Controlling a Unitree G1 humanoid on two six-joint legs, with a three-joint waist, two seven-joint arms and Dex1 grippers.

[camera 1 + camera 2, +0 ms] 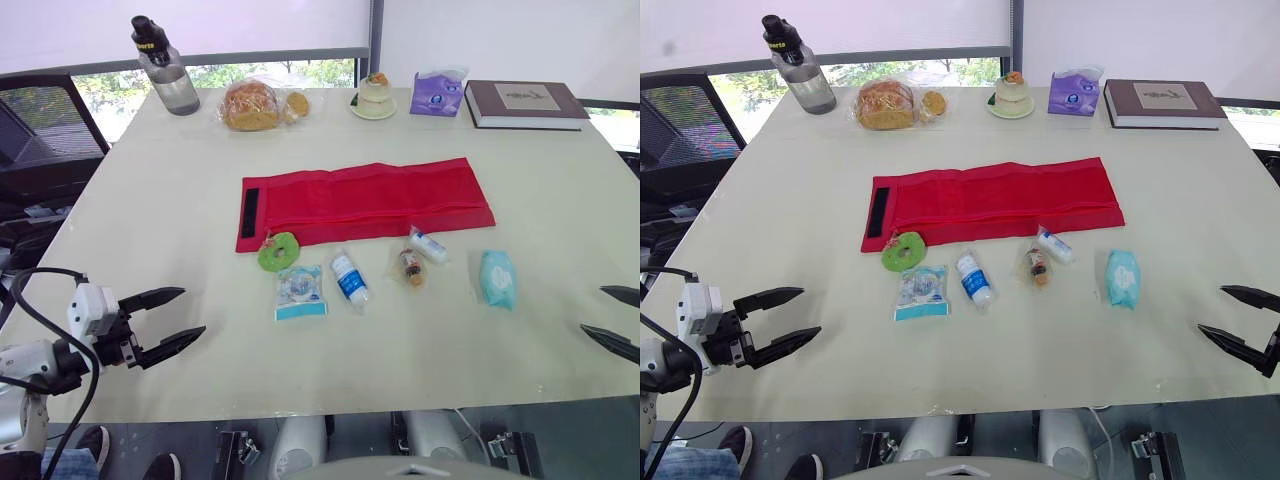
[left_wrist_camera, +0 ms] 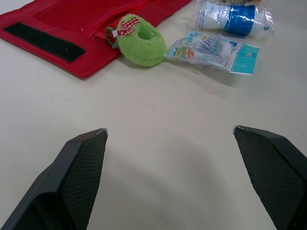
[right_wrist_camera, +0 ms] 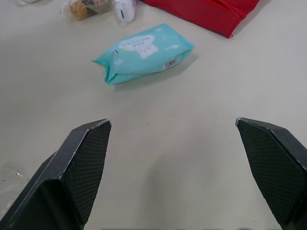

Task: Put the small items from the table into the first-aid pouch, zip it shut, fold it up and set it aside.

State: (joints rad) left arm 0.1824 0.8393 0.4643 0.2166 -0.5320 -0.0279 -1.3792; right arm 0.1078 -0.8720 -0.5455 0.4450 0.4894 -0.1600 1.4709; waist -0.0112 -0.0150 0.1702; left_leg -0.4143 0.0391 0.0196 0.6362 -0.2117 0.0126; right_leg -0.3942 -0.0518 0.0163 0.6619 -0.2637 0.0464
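The red pouch (image 1: 365,200) lies unfolded, flat on the middle of the tabletop (image 1: 150,220) — its contents can't be made out. Just in front, outside it, sit a green ring (image 1: 278,251), packet (image 1: 300,292), small bottle (image 1: 349,277), snack bag (image 1: 410,268), tube (image 1: 428,245) and wipes (image 1: 497,278). The left gripper (image 1: 193,310) hovers spread at the near-left edge; the right gripper (image 1: 1211,309) — also spread — at the near-right.
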